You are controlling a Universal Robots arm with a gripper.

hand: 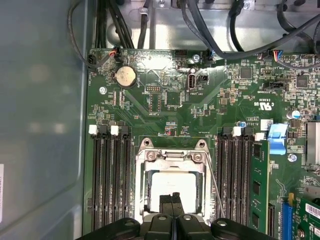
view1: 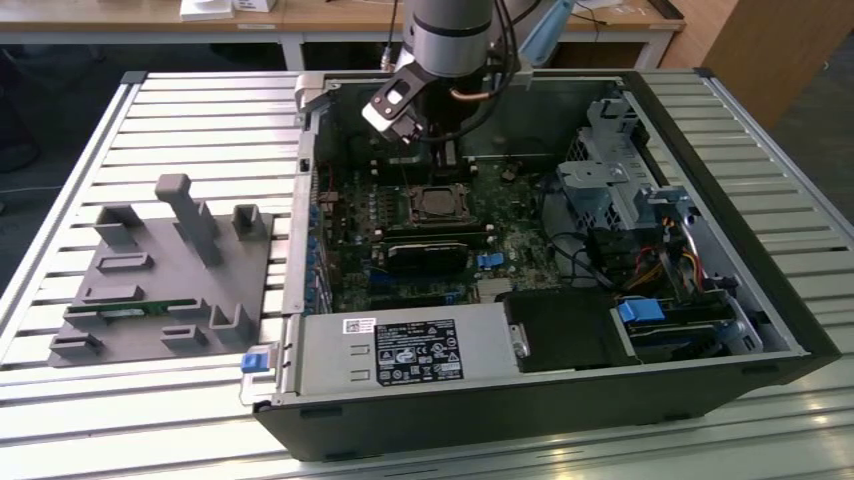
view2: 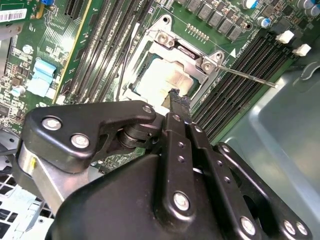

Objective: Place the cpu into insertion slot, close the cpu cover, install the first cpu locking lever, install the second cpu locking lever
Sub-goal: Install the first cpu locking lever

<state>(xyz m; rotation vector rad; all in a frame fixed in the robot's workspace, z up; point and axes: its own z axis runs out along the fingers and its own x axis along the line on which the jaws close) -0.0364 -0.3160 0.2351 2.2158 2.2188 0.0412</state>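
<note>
**A:** Status entry. Bench first?

**B:** A slatted table carries an open computer case. The arm reaches down into it over the motherboard. A grey fixture tray sits on the exterior view's left, close beside the case.

**A:** Socket area?

**B:** In both wrist views the cpu cover lies flat over the insertion slot, its frame around the window and not tilted up. I judge the cover step done.

**A:** And the chip?

**B:** The cpu sits in the slot, its pale top showing through the cover's window. The first step reads as done too.

**A:** Levers?

**B:** One locking lever is a thin bright rod angling away from a socket corner, out over the memory slots and not tucked along the frame. I judge it unlatched. A thin dark line runs along the opposite side of the socket, but I cannot tell whether it is the other lever or a cable. Both lever steps look outstanding, the second one unconfirmed.

**A:** End effector?

**B:** The gripper hangs over the near edge of the cpu, fingers pressed together with nothing between them. Whether the tips touch the chip or the cover, I cannot tell.
</note>
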